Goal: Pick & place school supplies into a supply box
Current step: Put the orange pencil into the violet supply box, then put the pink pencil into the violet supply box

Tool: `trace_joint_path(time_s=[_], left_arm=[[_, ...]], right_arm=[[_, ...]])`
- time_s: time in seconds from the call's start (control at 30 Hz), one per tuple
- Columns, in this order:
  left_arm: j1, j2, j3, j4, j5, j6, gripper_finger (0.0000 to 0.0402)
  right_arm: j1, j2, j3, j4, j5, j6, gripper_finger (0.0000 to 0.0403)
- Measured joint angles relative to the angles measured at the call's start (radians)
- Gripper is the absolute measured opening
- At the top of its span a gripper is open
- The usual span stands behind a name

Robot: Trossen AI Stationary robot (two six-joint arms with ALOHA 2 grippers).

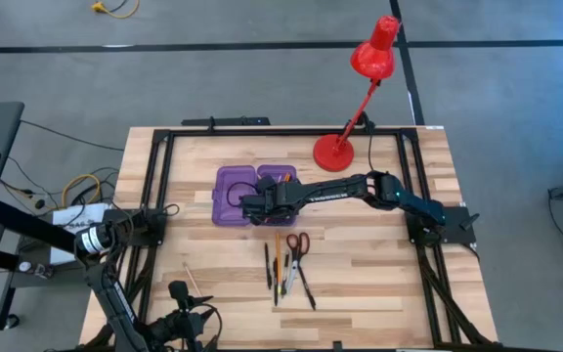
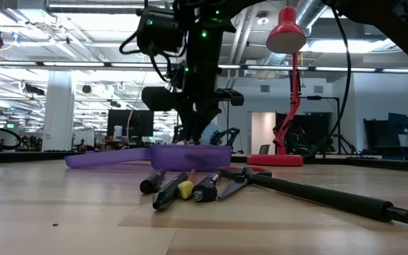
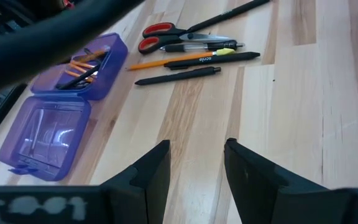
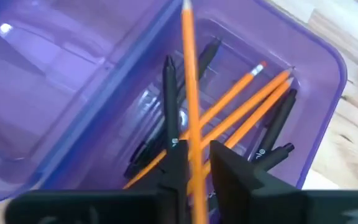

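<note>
The open purple supply box (image 1: pixel 242 191) lies on the table with two halves. One half (image 4: pixel 253 106) holds several orange pencils and dark pens; the other (image 3: pixel 45 134) is bare. My right gripper (image 4: pixel 197 165) hangs over the filled half, slanting down, its fingers slightly apart with an orange pencil (image 4: pixel 190 93) between them. Near the table's front lie the pens (image 1: pixel 270 266), a pencil (image 1: pixel 278 256) and the red-handled scissors (image 1: pixel 298 244). My left gripper (image 3: pixel 194 168) waits open at the near left, over bare wood. My right gripper has the orange pencil's near part (image 4: pixel 194 155) between its two fingers, lying along one finger's inner side (image 4: pixel 178 158), with a narrow gap to the other finger. The fingers slant down from above. The pencil runs forward over the box; its lower end is hidden.
A red desk lamp (image 1: pixel 360 88) stands at the far right on its round base (image 1: pixel 337 154). A black frame (image 1: pixel 154 176) borders the table. One long dark pen (image 2: pixel 331 197) lies toward the near right. A thin pale stick (image 1: pixel 190 279) lies near my left arm.
</note>
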Motion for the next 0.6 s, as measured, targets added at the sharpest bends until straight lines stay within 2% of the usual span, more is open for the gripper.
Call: trace_joint_path(time_s=[0.17, 0.33, 0.6], left_arm=[[0.0, 0.0, 0.0, -0.001, 0.0, -0.002, 0.0139], [0.0, 0.0, 0.0, -0.001, -0.003, -0.002, 0.0139], [0.0, 0.0, 0.0, -0.006, -0.002, -0.009, 0.0139]], right_arm=[[-0.004, 0.0, 0.0, -0.003, 0.006, 0.0, 0.0103], [0.006, -0.006, 0.0, -0.008, 0.056, -0.011, 0.0138], [0.011, -0.011, 0.0, -0.012, 0.067, -0.02, 0.0167]])
